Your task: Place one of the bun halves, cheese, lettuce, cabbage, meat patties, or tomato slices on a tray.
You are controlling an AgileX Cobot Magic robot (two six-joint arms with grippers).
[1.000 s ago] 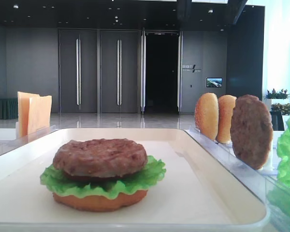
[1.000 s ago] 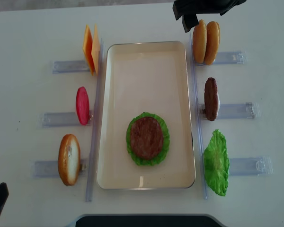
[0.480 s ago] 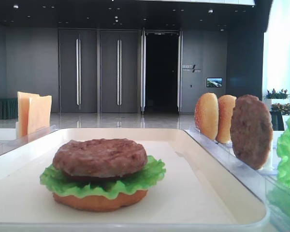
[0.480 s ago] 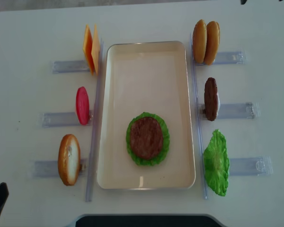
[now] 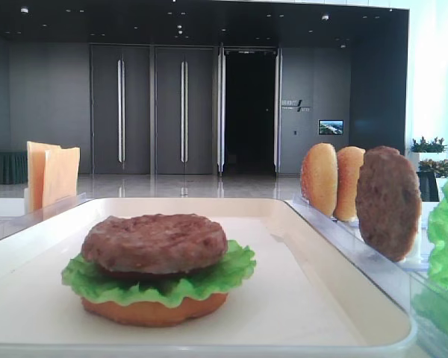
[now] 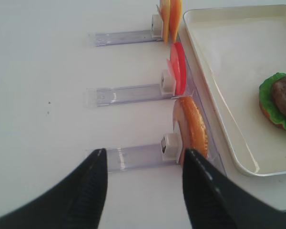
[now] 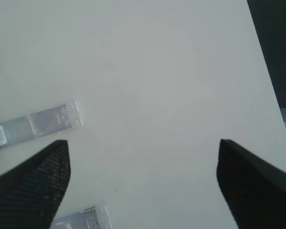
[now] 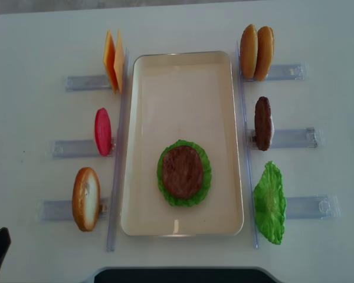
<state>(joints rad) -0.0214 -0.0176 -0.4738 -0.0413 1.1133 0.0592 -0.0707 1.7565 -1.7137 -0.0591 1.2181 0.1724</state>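
The tray's [image 8: 183, 65] far half lies bare; upright food in racks [image 8: 295, 138] flanks both long sides.

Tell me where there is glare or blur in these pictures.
Realsense view: small glare spot on the tray near its front rim. High exterior view: bright window washes out the right edge. Right wrist view: right gripper fingers soft and dark. Left wrist view: sharp.

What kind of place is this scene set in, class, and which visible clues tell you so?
Probably a lobby or hall of a large building: tall dark double doors, a polished floor, and a white table holding a tray of toy burger parts.
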